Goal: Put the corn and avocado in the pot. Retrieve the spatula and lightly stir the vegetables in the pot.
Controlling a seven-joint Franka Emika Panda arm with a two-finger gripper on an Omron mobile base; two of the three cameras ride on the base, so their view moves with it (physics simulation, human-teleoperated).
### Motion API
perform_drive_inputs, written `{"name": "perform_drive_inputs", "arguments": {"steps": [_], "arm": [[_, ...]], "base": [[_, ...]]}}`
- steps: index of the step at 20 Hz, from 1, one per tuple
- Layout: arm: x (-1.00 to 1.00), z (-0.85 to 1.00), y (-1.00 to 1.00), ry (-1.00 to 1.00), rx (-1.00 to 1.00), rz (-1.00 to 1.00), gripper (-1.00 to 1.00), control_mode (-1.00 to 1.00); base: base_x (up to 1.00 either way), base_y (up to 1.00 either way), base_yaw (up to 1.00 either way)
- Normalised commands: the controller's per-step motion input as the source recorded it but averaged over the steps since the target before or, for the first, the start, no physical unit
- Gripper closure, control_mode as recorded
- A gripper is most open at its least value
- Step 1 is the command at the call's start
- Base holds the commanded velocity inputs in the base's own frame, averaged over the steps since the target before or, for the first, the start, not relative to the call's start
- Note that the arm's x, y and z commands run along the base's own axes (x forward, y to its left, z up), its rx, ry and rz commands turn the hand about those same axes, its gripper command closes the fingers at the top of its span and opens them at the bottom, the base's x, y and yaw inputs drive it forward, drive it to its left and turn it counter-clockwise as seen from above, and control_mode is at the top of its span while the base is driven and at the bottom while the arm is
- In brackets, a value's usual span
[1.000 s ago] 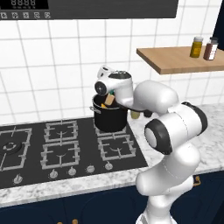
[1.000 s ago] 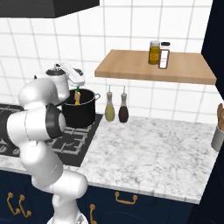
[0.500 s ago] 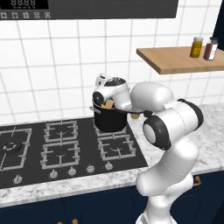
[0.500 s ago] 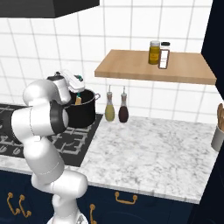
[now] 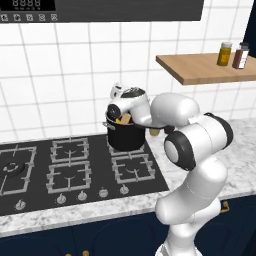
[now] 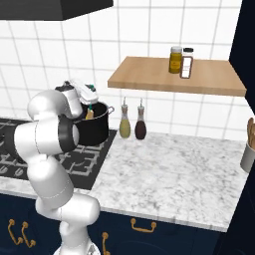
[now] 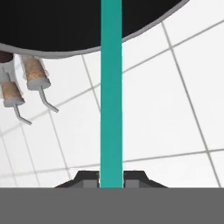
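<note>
The black pot (image 5: pixel 127 140) stands on the rear right burner, seen also from the other side as the pot (image 6: pixel 95 130). My gripper (image 5: pixel 120 115) hangs just over its mouth, shut on the spatula's teal handle (image 7: pixel 111 87). The tan blade (image 5: pixel 124 119) dips inside the rim. In the right base view the spatula (image 6: pixel 89 110) stands nearly upright in the pot below my gripper (image 6: pixel 88 101). In the hand view my gripper (image 7: pixel 111 180) clamps the handle, and the pot's dark wall (image 7: pixel 65 22) lies beyond. The corn and avocado are hidden inside the pot.
An olive bottle (image 6: pixel 124 127) and a dark bottle (image 6: pixel 141 128) stand on the counter right of the pot. A wooden shelf (image 6: pixel 164 77) with two jars sits above. The cooktop (image 5: pixel 75 172) spreads left; marble counter (image 6: pixel 169 169) lies right, with a utensil holder (image 6: pixel 247 158) at its end.
The hand has come down over the pot, lowering the spatula's blade into its mouth. The pot has stayed in place.
</note>
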Motion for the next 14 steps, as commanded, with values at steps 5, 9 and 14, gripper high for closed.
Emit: {"name": "perform_drive_inputs", "arguments": {"steps": [5,9,14], "arm": [[0.00,0.25,0.00,-0.07,-0.10,0.00,1.00,-1.00],[0.00,0.09,0.00,-0.14,-0.17,0.00,1.00,-1.00],[0.14,-0.41,0.00,-0.03,-0.15,0.00,1.00,-1.00]], "base": [[0.00,0.00,0.00],[0.00,0.00,0.00],[0.00,0.00,0.00]]}}
